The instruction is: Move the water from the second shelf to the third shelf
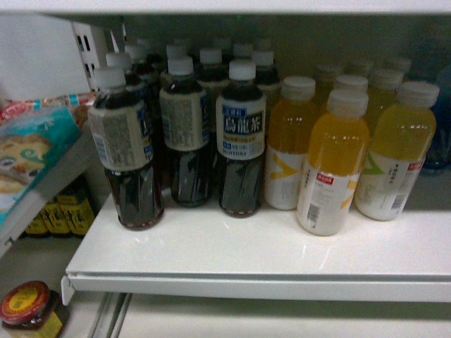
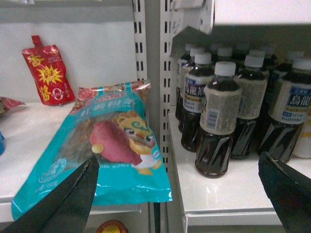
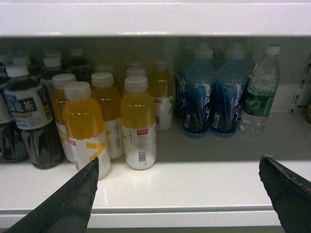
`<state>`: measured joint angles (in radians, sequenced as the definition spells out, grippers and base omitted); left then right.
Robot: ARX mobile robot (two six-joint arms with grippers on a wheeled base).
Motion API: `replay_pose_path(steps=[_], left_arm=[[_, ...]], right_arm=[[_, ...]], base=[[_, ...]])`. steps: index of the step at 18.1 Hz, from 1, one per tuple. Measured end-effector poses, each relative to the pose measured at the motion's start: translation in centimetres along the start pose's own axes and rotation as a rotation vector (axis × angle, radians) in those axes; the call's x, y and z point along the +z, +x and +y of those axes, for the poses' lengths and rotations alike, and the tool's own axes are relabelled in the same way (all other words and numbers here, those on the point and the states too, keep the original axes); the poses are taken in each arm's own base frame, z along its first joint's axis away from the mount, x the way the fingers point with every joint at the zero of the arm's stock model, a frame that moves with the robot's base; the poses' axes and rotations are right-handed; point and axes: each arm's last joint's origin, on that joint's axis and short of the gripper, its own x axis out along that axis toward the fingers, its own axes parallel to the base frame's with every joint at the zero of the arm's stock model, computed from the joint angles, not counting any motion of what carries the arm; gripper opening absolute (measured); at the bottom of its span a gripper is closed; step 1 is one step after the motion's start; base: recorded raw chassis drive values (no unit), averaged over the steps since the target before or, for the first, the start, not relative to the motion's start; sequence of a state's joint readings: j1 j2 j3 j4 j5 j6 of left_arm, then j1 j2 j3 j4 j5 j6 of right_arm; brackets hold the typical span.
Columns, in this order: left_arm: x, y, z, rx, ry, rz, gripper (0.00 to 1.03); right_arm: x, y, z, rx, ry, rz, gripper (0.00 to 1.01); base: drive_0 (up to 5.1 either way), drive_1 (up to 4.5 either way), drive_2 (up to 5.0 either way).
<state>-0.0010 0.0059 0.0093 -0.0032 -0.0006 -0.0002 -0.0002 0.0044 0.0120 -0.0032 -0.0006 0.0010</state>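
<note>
Right gripper hangs in front of the shelf, fingers spread wide, nothing between them. The water stands upright towards the shelf's back right corner, just beside the blue bottles and well apart from the gripper. Yellow drinks crowd the front edge, dark tea bottles at the left. Left gripper is spread too, empty, between a teal snack bag and the tea.

Bare shelf front open for a gripper, water bottle standing at the right end, blue bottles just beside it, orange bottles crowding left, right side seemingly open.
</note>
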Motion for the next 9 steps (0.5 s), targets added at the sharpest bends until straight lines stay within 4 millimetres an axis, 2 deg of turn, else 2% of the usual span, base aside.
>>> replay_pose_path(steps=[9], left_arm=[[-0.02, 0.00, 0.00, 0.000, 0.000, 0.002, 0.98]], right_arm=[[-0.02, 0.00, 0.00, -0.001, 0.000, 0.002, 0.98]], base=[[0.0, 0.00, 0.0]])
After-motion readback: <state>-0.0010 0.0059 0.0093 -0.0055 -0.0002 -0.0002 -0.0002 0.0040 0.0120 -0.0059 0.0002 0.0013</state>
